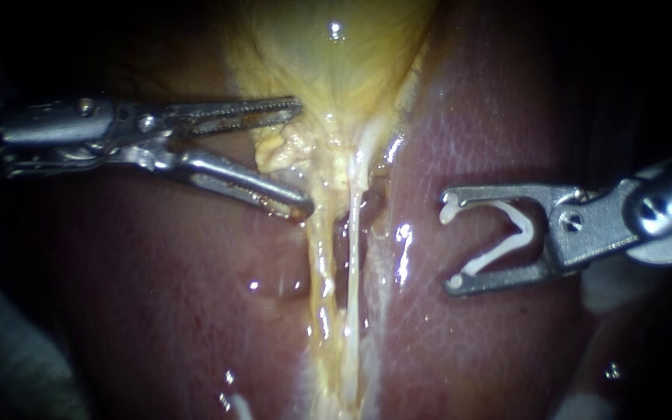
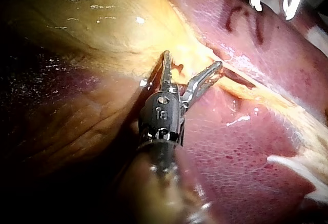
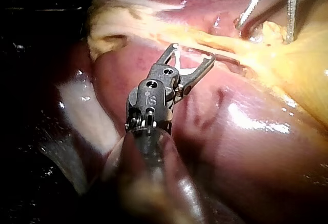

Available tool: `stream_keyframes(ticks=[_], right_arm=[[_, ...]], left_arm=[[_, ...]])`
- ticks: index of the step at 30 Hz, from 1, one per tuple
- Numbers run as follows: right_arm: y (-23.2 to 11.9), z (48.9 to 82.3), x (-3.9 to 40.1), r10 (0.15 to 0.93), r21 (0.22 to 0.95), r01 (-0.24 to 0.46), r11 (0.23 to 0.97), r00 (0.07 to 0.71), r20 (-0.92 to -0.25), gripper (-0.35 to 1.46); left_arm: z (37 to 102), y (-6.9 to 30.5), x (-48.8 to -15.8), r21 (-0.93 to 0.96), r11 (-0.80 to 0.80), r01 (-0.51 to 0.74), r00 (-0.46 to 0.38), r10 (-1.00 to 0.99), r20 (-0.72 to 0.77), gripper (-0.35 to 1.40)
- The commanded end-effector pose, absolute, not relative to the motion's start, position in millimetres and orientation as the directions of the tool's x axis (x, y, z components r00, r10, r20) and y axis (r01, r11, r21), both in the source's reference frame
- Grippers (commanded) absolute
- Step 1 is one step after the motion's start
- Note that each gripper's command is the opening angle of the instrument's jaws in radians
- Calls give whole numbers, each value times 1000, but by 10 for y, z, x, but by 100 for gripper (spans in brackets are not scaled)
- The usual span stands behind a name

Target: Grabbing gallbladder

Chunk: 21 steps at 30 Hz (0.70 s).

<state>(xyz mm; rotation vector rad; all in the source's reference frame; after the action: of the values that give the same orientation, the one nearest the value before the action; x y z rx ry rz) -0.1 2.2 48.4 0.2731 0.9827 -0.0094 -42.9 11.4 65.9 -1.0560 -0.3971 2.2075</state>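
The yellow gallbladder [image 1: 336, 54] narrows to a lumpy yellow neck [image 1: 283, 149]. My left instrument [image 1: 302, 159] comes in from the left with its jaws open around that neck, a gap showing between them. In the left wrist view the same instrument [image 2: 192, 61] straddles the yellow edge beside the gallbladder [image 2: 102, 24]. My right instrument [image 1: 450, 243] hovers over the liver [image 1: 491, 140], right of the pale tubes [image 1: 351, 257], with a white clip [image 1: 499, 241] seated between its spread jaws. In its own wrist view the right instrument [image 3: 192, 54] points at the yellow strand.
Dark red liver [image 1: 157, 295] lies on both sides of the yellow strand running down the middle. Wet glints mark the surface. In the right wrist view, my left instrument's jaws [image 3: 266, 3] stand ahead of the right one, beside the gallbladder [image 3: 302, 65].
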Motion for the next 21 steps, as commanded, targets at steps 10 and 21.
stream_keyframes(ticks=[10,21], right_arm=[[22,484,-1,115,224,131,966,558,-822,49],[22,484,-1,115,224,131,966,558,-822,49]], left_arm=[[654,117,-425,-545,-700,-461,-450,714,-536,27],[645,129,-426,-543,-682,-489,-435,731,-526,-32]])
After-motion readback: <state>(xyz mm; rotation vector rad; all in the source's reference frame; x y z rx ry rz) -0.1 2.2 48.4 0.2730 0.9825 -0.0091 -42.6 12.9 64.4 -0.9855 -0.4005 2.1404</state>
